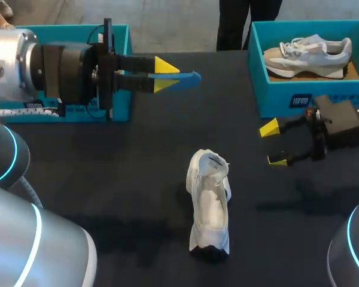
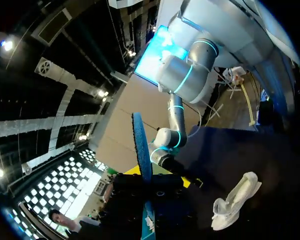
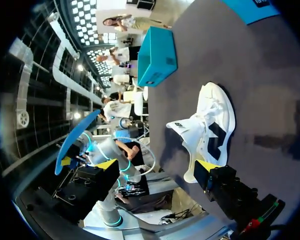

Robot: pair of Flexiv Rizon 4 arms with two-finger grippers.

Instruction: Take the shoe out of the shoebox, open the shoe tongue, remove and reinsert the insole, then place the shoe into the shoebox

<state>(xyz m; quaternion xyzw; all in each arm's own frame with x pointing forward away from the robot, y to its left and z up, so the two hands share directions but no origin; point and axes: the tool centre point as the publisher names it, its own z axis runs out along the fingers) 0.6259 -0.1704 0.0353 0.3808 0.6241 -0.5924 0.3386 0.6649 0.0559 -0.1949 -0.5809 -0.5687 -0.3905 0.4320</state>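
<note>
A white shoe (image 1: pixel 209 203) lies on the dark table near the middle, tongue pulled up, away from both grippers. My left gripper (image 1: pixel 167 75) hangs above the table in front of the left teal shoebox (image 1: pixel 60 28), shut on a blue insole (image 1: pixel 185 78) that sticks out past its yellow tips. The left wrist view shows the insole (image 2: pixel 140 145) edge-on between the fingers, with the shoe (image 2: pixel 237 200) on the table off to one side. My right gripper (image 1: pixel 274 144) stands open to the right of the shoe. In its own view the shoe (image 3: pixel 210 130) lies just ahead of its fingers.
A second teal shoebox (image 1: pixel 287 95) at the back right holds a grey and white sneaker (image 1: pixel 308 54). From the right wrist the left shoebox (image 3: pixel 157 55) shows across the table, beyond the shoe.
</note>
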